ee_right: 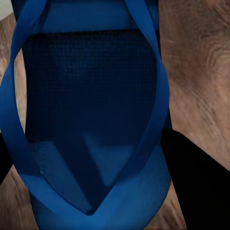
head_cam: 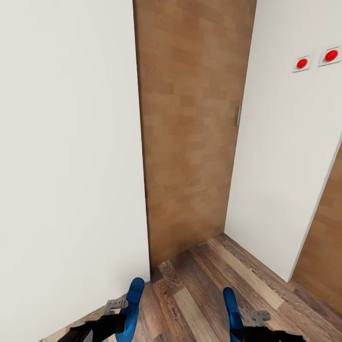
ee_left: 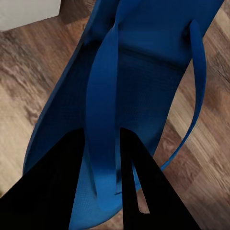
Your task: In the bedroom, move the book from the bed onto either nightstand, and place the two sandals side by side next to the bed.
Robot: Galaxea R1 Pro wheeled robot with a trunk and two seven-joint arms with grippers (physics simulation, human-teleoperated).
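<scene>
The robot is in a corner with white walls (head_cam: 66,142) and a brown wood-plank floor (head_cam: 204,294). Right in front stands a tall light brown wooden door (head_cam: 190,133) with a small grey metal handle (head_cam: 238,115) on its right edge. On the white wall to the right are two round red buttons on white square plates (head_cam: 302,63). Farther right there is another strip of brown wood panel (head_cam: 327,247). Low down in the head view, each arm carries one bright blue flat sandal. The black left gripper (head_cam: 107,327) holds the left blue sandal (head_cam: 130,304), which sticks up and forward with its rounded tip just beside the white wall. In the left wrist view, the two black fingers (ee_left: 57,191) sit on each side of the sandal's blue strap (ee_left: 103,120), closed on it, and the sandal (ee_left: 153,76) hangs above the wood floor. The black right gripper (head_cam: 259,332) holds the right blue sandal (head_cam: 232,308), which also points up and forward over the floor. In the right wrist view, the sandal (ee_right: 91,96) shows its dark blue sole and its V-shaped strap, and black fingers (ee_right: 199,182) press at its sides, gripping it. The two sandals are well apart from each other, one on each side.
</scene>
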